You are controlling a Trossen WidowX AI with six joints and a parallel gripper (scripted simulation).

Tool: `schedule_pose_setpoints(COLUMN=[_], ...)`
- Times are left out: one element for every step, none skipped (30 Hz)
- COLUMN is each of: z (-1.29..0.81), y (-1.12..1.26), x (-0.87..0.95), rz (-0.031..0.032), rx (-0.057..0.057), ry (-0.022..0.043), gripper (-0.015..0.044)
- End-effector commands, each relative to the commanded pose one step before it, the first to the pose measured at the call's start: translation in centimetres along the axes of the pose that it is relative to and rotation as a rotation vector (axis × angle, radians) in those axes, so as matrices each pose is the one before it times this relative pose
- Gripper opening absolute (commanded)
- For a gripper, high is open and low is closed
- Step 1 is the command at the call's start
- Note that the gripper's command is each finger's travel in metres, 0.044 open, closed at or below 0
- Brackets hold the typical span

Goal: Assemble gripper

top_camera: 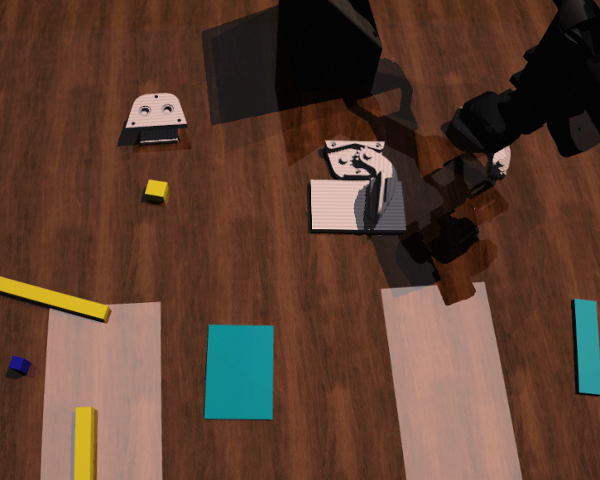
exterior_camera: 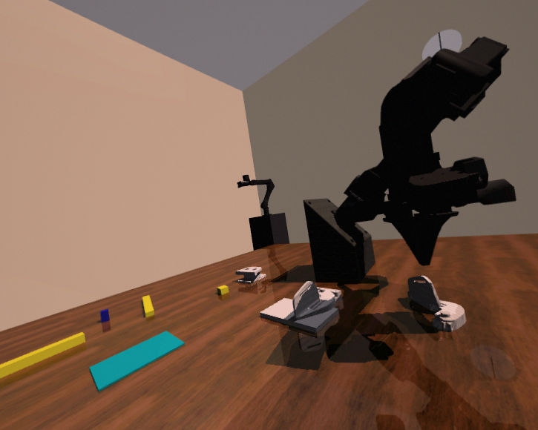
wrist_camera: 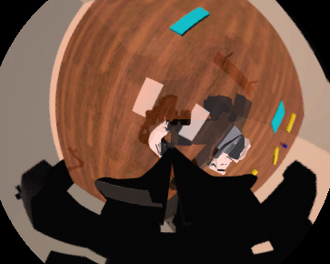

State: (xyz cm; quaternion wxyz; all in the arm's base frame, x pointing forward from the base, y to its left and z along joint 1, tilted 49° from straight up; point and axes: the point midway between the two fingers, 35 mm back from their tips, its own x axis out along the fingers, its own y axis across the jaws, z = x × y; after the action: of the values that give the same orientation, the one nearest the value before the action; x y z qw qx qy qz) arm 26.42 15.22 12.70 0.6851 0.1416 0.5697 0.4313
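Note:
My gripper [exterior_camera: 425, 262] [wrist_camera: 171, 150] is shut and empty, with its fingertips together and pointing down above the loose jaw. The white loose jaw [top_camera: 501, 157] [exterior_camera: 450, 315] [wrist_camera: 156, 138] lies on the table, partly hidden by the arm in the top view. The gripper base [top_camera: 333, 204] [exterior_camera: 282, 308] stands left of it. A second jaw [top_camera: 384, 164] [exterior_camera: 306, 297] is at the base's right pin, its finger reaching over the rectangular part; the left pin is bare. The housing plate [top_camera: 156, 119] [exterior_camera: 249, 272] lies apart at the far left, its two round holes showing.
A black pedestal [top_camera: 326, 56] [exterior_camera: 336, 249] stands behind the base. A yellow cube [top_camera: 157, 189] [exterior_camera: 222, 290], a blue cube [top_camera: 18, 364] [exterior_camera: 105, 315] and yellow bars lie left. A teal sheet [top_camera: 239, 372] [exterior_camera: 137, 359] lies in front; a teal strip [top_camera: 587, 347] lies right.

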Motion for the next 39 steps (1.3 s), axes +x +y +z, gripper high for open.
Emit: schedule_pose_setpoints(z=[-0.002,0.0,0.0,0.0,0.0,0.0,0.0,0.0,0.001,0.0,0.0,0.0,0.0,0.0,0.0,0.0,0.0,0.0,0.0,0.0,0.0,0.0,0.0,0.0,0.0,0.0,0.0,0.0,0.0,0.0,0.0,0.0,0.0,0.0,0.0,0.0,0.0,0.0,0.0], y=[-0.003,0.0,0.0,0.0,0.0,0.0,0.0,0.0,0.003,0.0,0.0,0.0,0.0,0.0,0.0,0.0,0.0,0.0,0.0,0.0,0.0,0.0,0.0,0.0,0.0,0.0,0.0,0.0,0.0,0.0,0.0,0.0,0.0,0.0,0.0,0.0,0.0,0.0,0.0], x=[0.001,0.0,0.0,0.0,0.0,0.0,0.0,0.0,0.0,0.0,0.0,0.0,0.0,0.0,0.0,0.0,0.0,0.0,0.0,0.0,0.0,0.0,0.0,0.0,0.0,0.0,0.0,0.0,0.0,0.0,0.0,0.0,0.0,0.0,0.0,0.0,0.0,0.0,0.0], rz=[-0.00008,0.0,0.0,0.0,0.0,0.0,0.0,0.0,0.00008,0.0,0.0,0.0,0.0,0.0,0.0,0.0,0.0,0.0,0.0,0.0,0.0,0.0,0.0,0.0,0.0,0.0,0.0,0.0,0.0,0.0,0.0,0.0,0.0,0.0,0.0,0.0,0.0,0.0,0.0], rx=[0.0,0.0,0.0,0.0,0.0,0.0,0.0,0.0,0.0,0.0,0.0,0.0,0.0,0.0,0.0,0.0,0.0,0.0,0.0,0.0,0.0,0.0,0.0,0.0,0.0,0.0,0.0,0.0,0.0,0.0,0.0,0.0,0.0,0.0,0.0,0.0,0.0,0.0,0.0], ry=[-0.00001,0.0,0.0,0.0,0.0,0.0,0.0,0.0,0.00002,0.0,0.0,0.0,0.0,0.0,0.0,0.0,0.0,0.0,0.0,0.0,0.0,0.0,0.0,0.0,0.0,0.0,0.0,0.0,0.0,0.0,0.0,0.0,0.0,0.0,0.0,0.0,0.0,0.0,0.0], gripper=[0.0,0.0,0.0,0.0,0.0,0.0,0.0,0.0,0.0026,0.0053,0.0079,0.0105,0.0131,0.0157,0.0184,0.021,0.0236,0.0262,0.0289,0.0315,0.0341,0.0367,0.0394,0.042,0.044,0.044,0.044,0.044,0.044,0.044,0.044,0.044,0.044,0.044,0.044,0.044,0.044,0.044,0.044])
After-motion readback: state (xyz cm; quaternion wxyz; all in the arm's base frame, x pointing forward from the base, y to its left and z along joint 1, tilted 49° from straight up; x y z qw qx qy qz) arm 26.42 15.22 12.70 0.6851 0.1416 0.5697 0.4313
